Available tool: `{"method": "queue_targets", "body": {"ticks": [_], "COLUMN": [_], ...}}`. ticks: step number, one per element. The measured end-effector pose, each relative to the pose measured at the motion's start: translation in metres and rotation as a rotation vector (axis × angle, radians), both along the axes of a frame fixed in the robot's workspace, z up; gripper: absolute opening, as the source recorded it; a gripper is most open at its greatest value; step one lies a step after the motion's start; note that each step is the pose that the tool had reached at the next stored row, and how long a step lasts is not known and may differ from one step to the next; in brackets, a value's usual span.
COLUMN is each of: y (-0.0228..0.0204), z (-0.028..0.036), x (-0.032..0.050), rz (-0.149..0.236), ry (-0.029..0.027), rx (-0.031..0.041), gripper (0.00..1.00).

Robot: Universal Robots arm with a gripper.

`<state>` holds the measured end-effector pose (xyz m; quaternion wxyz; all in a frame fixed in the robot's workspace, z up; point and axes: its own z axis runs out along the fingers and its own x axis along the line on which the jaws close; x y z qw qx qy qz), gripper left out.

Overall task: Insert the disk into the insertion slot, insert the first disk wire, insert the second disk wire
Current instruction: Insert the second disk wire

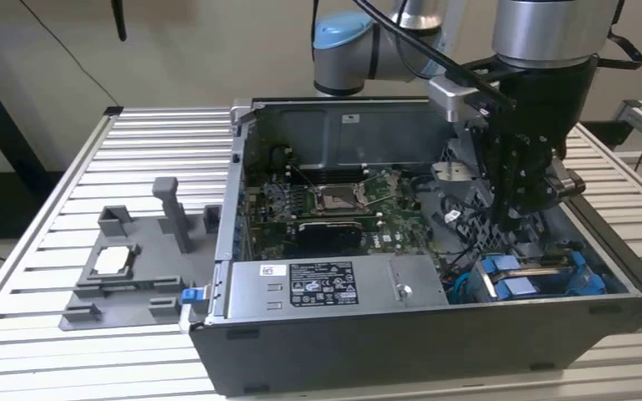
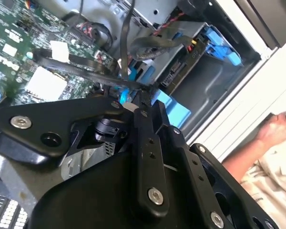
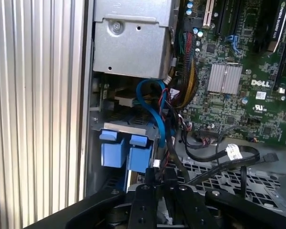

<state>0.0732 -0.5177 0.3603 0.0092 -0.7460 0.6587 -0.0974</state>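
Inside the open dark-grey computer case [image 1: 433, 351], the disk in its bright blue plastic carrier frame [image 1: 527, 280] sits in the corner bay beside the silver power supply box [image 1: 321, 282], directly below the black gripper [image 1: 513, 224]. The disk's long axis appears to run along the case's front wall, blue end tabs [image 3: 119, 143] facing up. The fingers are nearly closed; whether they are pinching a black cable [image 2: 93, 71] cannot be told.

White lettering marks the motherboard [image 3: 229, 112] — fine, unreadable print covers the power supply label [image 1: 321, 284].

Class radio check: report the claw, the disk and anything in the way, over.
Claw down inside the computer case, above the drive bay. Disk seated in its slot. Loose black cables beside it.
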Motion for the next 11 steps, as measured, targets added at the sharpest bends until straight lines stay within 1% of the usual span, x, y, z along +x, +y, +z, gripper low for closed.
{"method": "queue_targets", "body": {"ticks": [1, 2, 7, 8, 9, 10, 11], "y": [0.0000, 0.0000, -0.0010, -0.0011, -0.0013, -0.0016, -0.0024], "z": [-0.0001, -0.0003, -0.0004, -0.0004, -0.0006, -0.0006, -0.0006], "x": [-0.0001, 0.0000, 0.0000, 0.0001, 0.0000, 0.0001, 0.0001], "rz": [0.002, 0.004, 0.007, 0.007, 0.008, 0.008, 0.008], "ry": [-0.0003, -0.0004, -0.0003, -0.0003, -0.0003, -0.0003, -0.0004], "rx": [0.0069, 0.0089, 0.0096, 0.0110, 0.0145, 0.0186, 0.0222], "gripper": [0.23, 0.23, 0.23, 0.20, 0.20, 0.16, 0.16]}}
